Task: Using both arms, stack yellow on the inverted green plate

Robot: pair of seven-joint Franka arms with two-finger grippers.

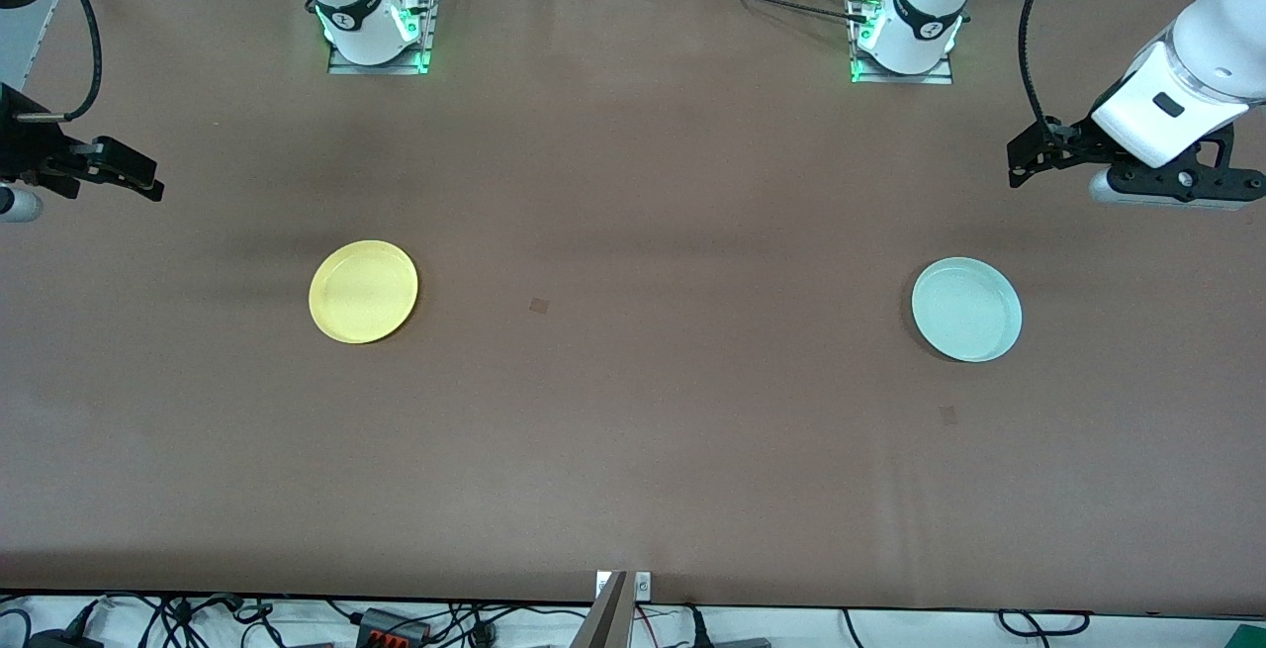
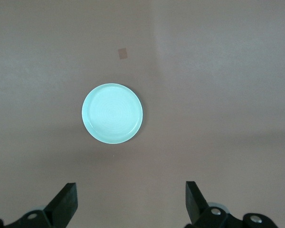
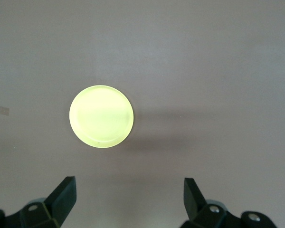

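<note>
Yellow plate [image 1: 363, 291] and green plate [image 1: 966, 309] lie well apart; left end effector [image 2: 130, 204] and right end effector [image 3: 129, 202] hover open.

One yellow plate [image 1: 363, 291], one green plate [image 1: 966, 309], two arms [image 1: 1187, 64]

yellow plate [image 1: 363, 291], green plate [image 1: 966, 309], well apart

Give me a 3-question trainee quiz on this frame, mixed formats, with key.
1. True or false: the yellow plate is stacked on the green plate.
2. Which plate lies toward the left arm's end of the table? A yellow, B green.
3. Fill in: the fingers of the left gripper and the right gripper are ____.

Key: 1 false, the plates lie far apart on the table; 2 B; 3 open, holding nothing.
</note>
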